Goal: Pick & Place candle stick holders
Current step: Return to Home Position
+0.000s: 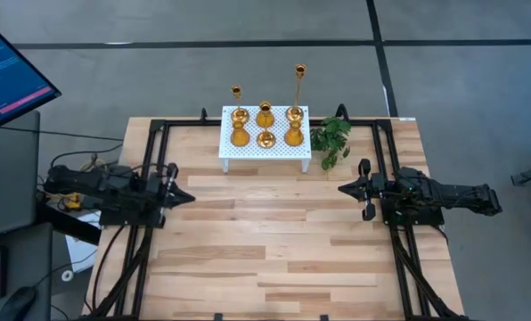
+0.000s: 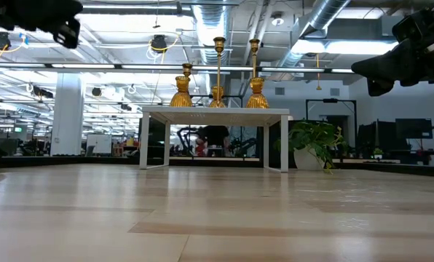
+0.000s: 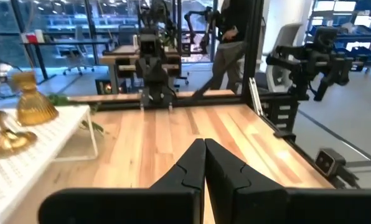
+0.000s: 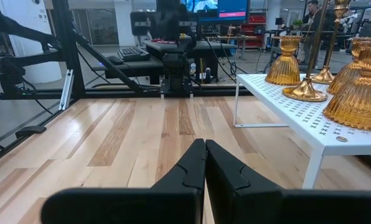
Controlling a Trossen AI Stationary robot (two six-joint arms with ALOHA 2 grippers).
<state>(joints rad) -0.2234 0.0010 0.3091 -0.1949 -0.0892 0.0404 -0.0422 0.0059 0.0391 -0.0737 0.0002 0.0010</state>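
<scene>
A light plank wooden tabletop (image 1: 274, 241) fills the middle of the high view, with black frame rails (image 1: 150, 169) running along its left and right sides. The dark left arm (image 1: 105, 192) lies low over the left rail and points inward. Its claw (image 1: 187, 198) hangs above the left edge of the tabletop, and the left wrist view shows its two fingers (image 3: 188, 171) pressed together with nothing between them. The dark right arm (image 1: 435, 194) mirrors it over the right rail. Its claw (image 1: 344, 188) points inward above the right edge of the tabletop, and its fingers (image 4: 188, 168) are likewise closed together on nothing. Both claws sit well apart from the stand.

A white perforated low stand (image 1: 265, 153) stands at the far middle of the tabletop, between the two arms. A small green leafy plant sprig (image 1: 330, 138) stands on the tabletop just beside the stand's right end.

The shiny gold candle stick holders (image 1: 265, 125) are all gathered on top of the stand, upright and close together. Squat ribbed bulbous holders (image 1: 240, 136) stand toward the left and right ends. Tall thin-stemmed holders (image 1: 299, 85) rise from round bases at the far side. In the low view three thin stems (image 2: 219, 65) stand above the bulbous bodies. A tall holder with a round base (image 1: 265, 140) sits at the middle near the front
</scene>
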